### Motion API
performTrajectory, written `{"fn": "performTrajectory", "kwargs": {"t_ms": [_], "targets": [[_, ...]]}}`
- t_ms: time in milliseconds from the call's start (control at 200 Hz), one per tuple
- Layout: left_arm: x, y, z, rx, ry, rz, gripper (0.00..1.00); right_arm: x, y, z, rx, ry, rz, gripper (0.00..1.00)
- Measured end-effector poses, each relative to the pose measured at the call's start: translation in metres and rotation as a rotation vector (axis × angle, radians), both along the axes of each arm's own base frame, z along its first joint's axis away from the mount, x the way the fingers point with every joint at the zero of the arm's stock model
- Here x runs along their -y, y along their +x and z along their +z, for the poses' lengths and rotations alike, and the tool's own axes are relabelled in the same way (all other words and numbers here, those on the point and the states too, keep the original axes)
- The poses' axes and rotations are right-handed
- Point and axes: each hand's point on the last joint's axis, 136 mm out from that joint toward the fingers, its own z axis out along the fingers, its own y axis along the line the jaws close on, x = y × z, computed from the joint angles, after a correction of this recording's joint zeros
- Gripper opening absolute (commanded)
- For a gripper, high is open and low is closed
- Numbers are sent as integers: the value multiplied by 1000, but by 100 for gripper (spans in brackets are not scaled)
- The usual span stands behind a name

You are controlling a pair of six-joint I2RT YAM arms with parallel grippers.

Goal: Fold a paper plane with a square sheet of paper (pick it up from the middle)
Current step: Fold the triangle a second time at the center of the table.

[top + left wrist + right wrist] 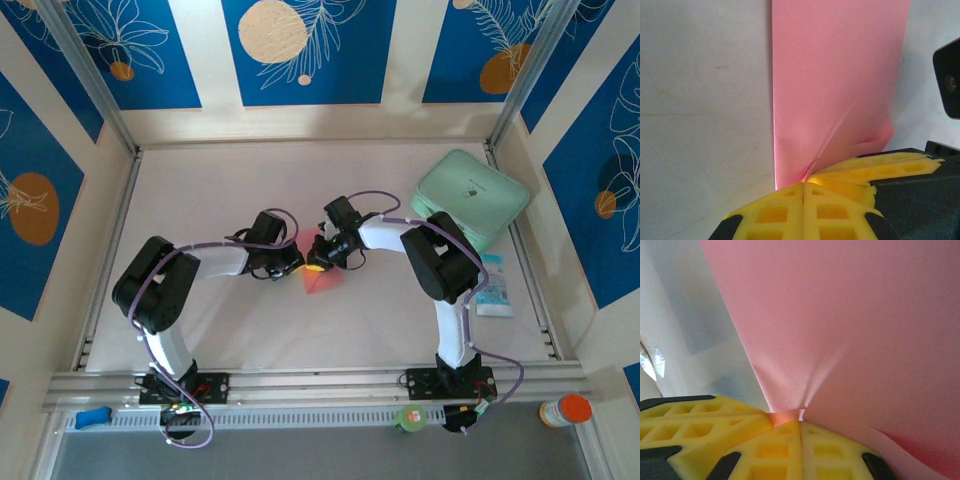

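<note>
The salmon-pink square sheet of paper is creased into a pointed shape at the table's middle, its tip toward the near edge. My left gripper and right gripper meet near its left edge, side by side. In the left wrist view the left gripper is shut on a pinched ridge of the paper, with the right gripper's yellow fingers pressed in beside it. From the right wrist, the right gripper is shut on the same ridge of paper, which puckers at the pinch.
A mint-green rounded pad lies at the back right corner. A small blue-and-white packet sits by the right wall. Raised walls ring the white table. An orange-capped bottle stands outside the near right rail.
</note>
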Motion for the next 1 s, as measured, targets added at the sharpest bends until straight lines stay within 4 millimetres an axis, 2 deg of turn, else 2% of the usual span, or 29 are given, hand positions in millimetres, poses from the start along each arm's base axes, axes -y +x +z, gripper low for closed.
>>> {"fn": "performTrajectory", "kwargs": {"t_ms": [285,575,695,920,1000], "targets": [[-3,2,-8,-5,25,12,0,0,0,0,0,0,0,0],[-3,2,-8,-12,37,14,0,0,1,2,-2,12,-1,0],[-4,2,-8,-11,45,10,0,2,4,3,1,17,-6,3],[-3,2,-8,-14,47,9,0,9,13,21,60,36,-8,4],[-3,3,-8,-17,50,8,0,12,12,20,66,33,-6,4]]}}
